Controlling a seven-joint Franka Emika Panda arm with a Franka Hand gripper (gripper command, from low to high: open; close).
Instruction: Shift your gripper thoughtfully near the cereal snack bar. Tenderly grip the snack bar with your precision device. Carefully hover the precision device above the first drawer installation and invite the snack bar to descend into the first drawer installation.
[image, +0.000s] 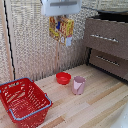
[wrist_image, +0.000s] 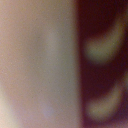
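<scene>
The gripper (image: 61, 15) hangs at the twelve o'clock edge of the exterior view, high over the wooden table (image: 95, 107), with the cereal snack bar (image: 61, 27) dangling flat-faced just beneath it. The fingertips are hidden behind the carton's upper edge, so the jaws cannot be seen directly; since the bar hangs in the air there, they are probably clamped on its top edge — a hold that lets the carton hang straight for a clean drop.

The first drawer installation (image: 106, 37) sits at about two o'clock from the bar, near but not yet under it; its top looks pulled open, dark inside. The lower drawer (image: 107, 61) is below it. Judging by this, the carry is partway done — the arm must travel toward the cabinet before letting go.

On the table, well below, stand the red bowl (image: 63, 78) and the pink cup (image: 78, 85), side by side, and a red basket (image: 23, 101) at eight o'clock. The wrist view is a blur and settles nothing.
</scene>
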